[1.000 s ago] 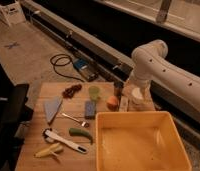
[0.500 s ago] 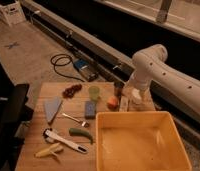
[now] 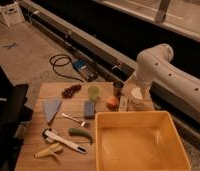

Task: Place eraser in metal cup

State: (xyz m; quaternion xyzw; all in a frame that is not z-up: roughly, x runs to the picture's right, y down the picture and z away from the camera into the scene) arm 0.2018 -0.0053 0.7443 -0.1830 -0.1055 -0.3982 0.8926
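The eraser (image 3: 123, 103) lay on the table (image 3: 33, 131), right of the middle of the frame. It was just right of the orange (image 3: 111, 102) and just left of the white tub (image 3: 137, 95). The gripper (image 3: 131, 85) hung well above it, close to the tub. The metal cup (image 3: 118, 88) stood just left of the gripper, above the orange. I could not tell if the gripper was spread or pressed together, as it was hard to pick out against the tub. The arm (image 3: 165, 75) was cut off at the right edge.
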